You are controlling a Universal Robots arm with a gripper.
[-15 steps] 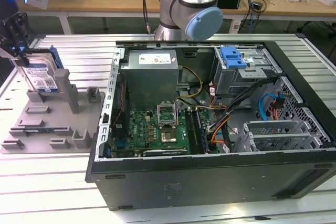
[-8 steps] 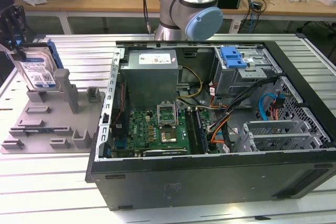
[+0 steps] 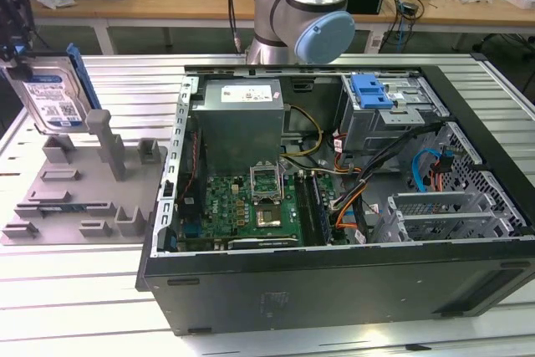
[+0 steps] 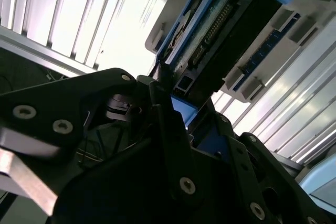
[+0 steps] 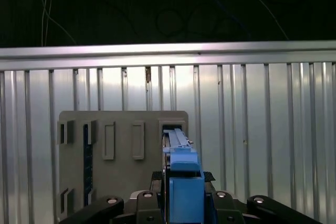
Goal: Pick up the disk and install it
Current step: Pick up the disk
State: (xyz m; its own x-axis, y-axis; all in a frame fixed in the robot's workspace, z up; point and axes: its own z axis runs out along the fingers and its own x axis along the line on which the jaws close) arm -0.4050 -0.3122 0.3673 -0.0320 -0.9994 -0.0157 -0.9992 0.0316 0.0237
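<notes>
Step in hand: pick-up. The gripper is clamped on the disk, gripping its blue frame, as both wrist views show.

In the exterior view the disk stands on edge, tilted, label side toward the camera. It's at the plate's far corner, on the exterior view's left. Its lower edge is in the air, above the holders on the plate. My read: grasp made, disk already lifted out of its holders, install not yet done.

The case lies open just beside the plate, on the exterior view's right. The cage w/ its blue bracket is well apart from the plate, at the case's far side. The arm rises beyond the case, also away from the plate.

Next move, as I judge it:
- Needs a steady carry, no twist, keeping clear of the tall post near the disk.
- The frame is thin plastic, so the grip could slip if the disk swings. Steady beats fast.
- Reaching the cage means a long carry away from the plate, and prob. a re-orient to match the bay.

Count: 1 disk, 1 gripper, 1 arm, 1 plate, 1 case, 1 cage, 1 bracket. The plate has 1 tall post plus several low holders.
</notes>
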